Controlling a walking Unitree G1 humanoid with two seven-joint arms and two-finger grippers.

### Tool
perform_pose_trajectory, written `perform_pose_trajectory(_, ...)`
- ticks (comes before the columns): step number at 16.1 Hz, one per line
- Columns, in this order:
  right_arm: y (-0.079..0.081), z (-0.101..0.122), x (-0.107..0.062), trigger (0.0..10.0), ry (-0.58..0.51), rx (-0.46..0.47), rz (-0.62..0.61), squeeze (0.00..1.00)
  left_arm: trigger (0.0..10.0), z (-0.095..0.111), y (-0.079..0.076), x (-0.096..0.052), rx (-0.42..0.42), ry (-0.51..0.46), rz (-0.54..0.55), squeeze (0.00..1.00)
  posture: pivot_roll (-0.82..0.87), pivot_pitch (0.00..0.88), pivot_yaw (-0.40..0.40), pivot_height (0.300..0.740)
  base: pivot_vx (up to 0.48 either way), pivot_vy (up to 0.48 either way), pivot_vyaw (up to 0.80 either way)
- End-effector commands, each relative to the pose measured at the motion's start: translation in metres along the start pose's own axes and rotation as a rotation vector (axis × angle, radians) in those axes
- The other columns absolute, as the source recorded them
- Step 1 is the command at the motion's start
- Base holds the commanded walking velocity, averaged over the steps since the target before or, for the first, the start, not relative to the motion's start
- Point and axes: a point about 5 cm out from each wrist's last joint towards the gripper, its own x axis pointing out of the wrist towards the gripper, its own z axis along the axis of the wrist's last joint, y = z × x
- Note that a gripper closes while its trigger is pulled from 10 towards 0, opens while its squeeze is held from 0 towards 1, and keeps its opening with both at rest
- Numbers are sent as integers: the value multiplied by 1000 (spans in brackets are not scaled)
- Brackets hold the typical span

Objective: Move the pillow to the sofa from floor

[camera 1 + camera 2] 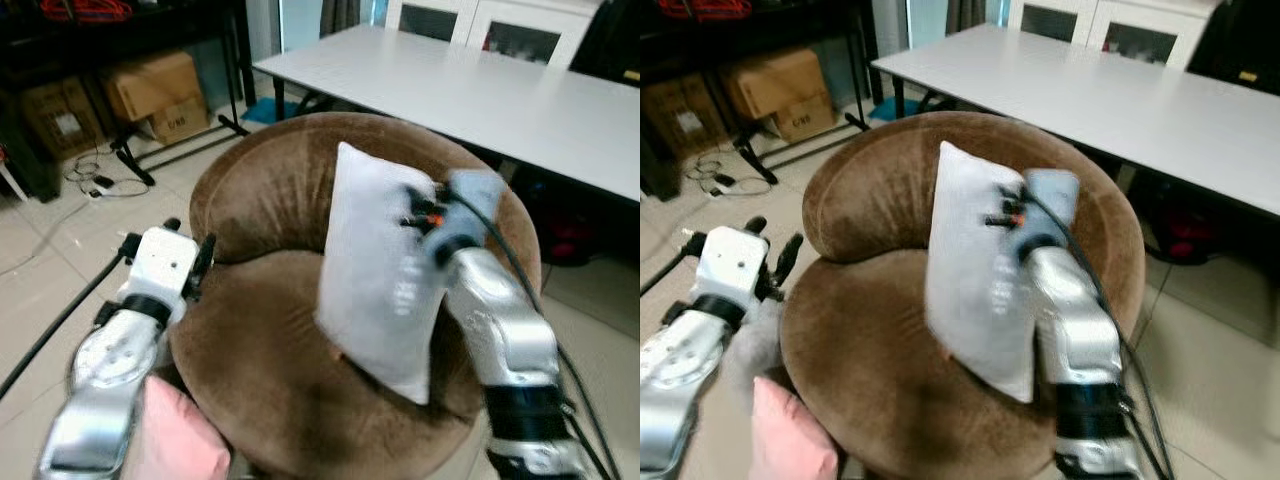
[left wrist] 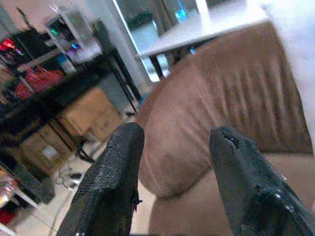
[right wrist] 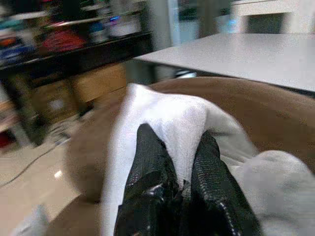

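Right claw [image 3: 179, 184], lower centre of the right wrist frame, pinches pillow [image 1: 375, 270] fabric; pillow stands upright, long axis vertical, on sofa [image 1: 260, 200] seat mid-frame. Left claw [image 2: 174, 162] apart, empty, further away.

right gripper [image 3: 177, 169] jaws clamped, left gripper [image 2: 172, 162] jaws apart

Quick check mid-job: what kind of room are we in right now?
Probably a lived-in home room, part lounge and part storage. There is a round brown sofa chair, a long white table behind it, and cardboard boxes under a dark shelf on a tiled floor. The right gripper holds the white pillow over the seat.
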Motion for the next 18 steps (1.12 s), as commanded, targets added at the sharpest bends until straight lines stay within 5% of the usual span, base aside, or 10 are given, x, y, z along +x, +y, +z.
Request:
perform_pose_trajectory(1,9,9,3,10000,-21,-8,51,0,10000,0,-2,-2,4,-4,-40,0,-16,0,-13,740,0,0,0)
perform_pose_trajectory(6,71,22,26,10000,79,100,377,0,10000,-1,-2,-3,21,-7,-217,0,-7,0,-8,740,0,0,0)
perform_pose_trajectory(9,86,26,49,10000,142,221,330,0,10000,-3,-5,-4,50,6,-284,0,-8,0,-7,740,0,0,0)
perform_pose_trajectory(10,77,25,63,10000,146,337,208,0,10000,-2,-4,-4,44,3,-287,0,2,0,-8,740,0,0,0)
perform_pose_trajectory(13,38,-2,74,10000,233,442,-123,0,10000,-2,-1,-5,48,5,-291,0,15,0,-15,740,0,0,0)
perform_pose_trajectory(14,28,-8,74,10000,247,479,-175,0,10000,-2,-1,-5,48,4,-292,0,17,0,-16,740,0,0,0)
perform_pose_trajectory(16,-15,-28,67,10000,275,624,-391,0,10000,-1,0,-6,44,2,-298,0,20,0,-18,740,0,0,0)
perform_pose_trajectory(18,-51,-42,55,10000,276,674,-567,0,10000,0,-2,-6,35,-1,-317,0,20,0,-18,740,0,0,0)
